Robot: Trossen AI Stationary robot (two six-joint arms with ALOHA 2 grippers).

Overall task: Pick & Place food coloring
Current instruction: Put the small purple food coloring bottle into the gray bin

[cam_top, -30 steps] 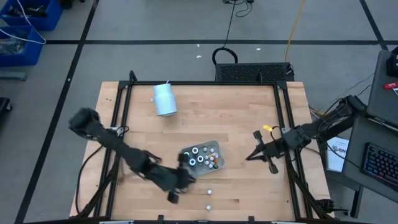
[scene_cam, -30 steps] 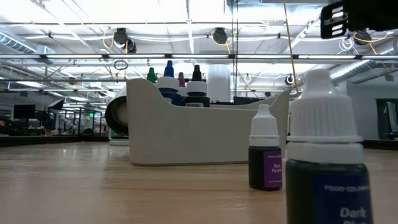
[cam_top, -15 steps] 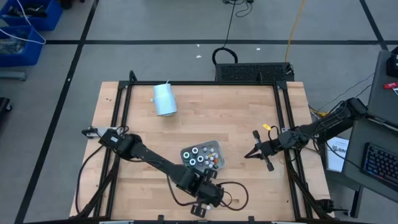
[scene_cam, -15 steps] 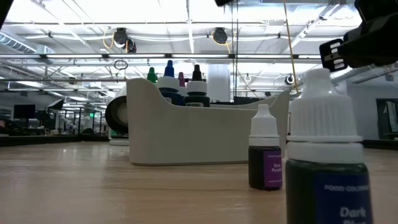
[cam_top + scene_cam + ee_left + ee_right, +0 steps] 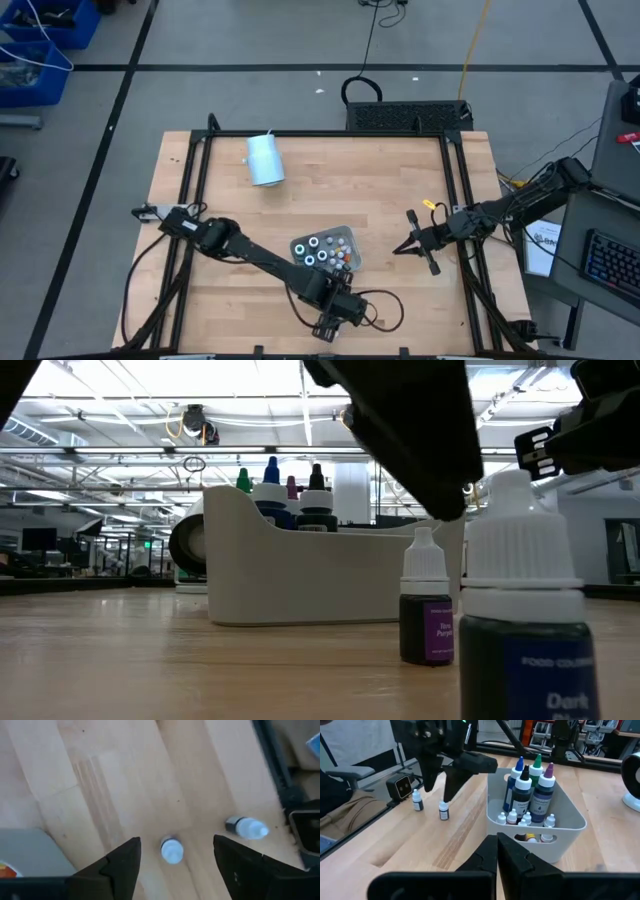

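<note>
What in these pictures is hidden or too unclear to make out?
- High view: the two loose bottles are hidden beneath the left gripper.
- Low view: the near bottle is cut off by the bottom edge, so its label is incomplete; the purple bottle has print too small to read.
- Right wrist view: the small bottles low in the tray are partly hidden by its wall.

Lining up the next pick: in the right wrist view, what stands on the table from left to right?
Small bottle nearest the table edge → second small bottle → grey tray holding the bottles → white cylinder.
</note>
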